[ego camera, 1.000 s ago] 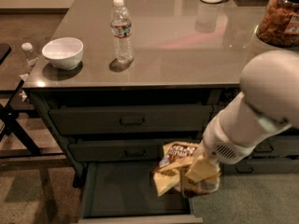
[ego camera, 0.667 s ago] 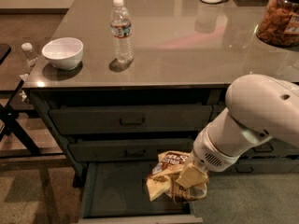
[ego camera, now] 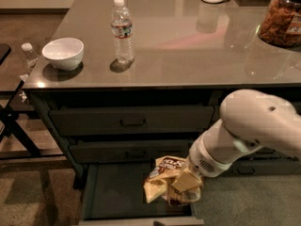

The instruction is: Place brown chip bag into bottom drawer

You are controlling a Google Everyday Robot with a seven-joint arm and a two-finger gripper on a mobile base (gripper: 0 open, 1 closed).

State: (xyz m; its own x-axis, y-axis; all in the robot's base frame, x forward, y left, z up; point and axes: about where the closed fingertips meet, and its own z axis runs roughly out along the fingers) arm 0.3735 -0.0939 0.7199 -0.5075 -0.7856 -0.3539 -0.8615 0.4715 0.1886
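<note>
my arm shows at the right edge, its thick white segment bent down and to the left. the wrist narrows into a rounded white collar, angled the same way. i see the gripper sitting low over the right part of the open bottom drawer, its tan fingers clamped on the brown chip bag.

On the grey counter a white bowl stands near its left edge and a water bottle stands beside the bowl. A snack jar is at the counter's right end. The gripper hangs low before the counter's front.
</note>
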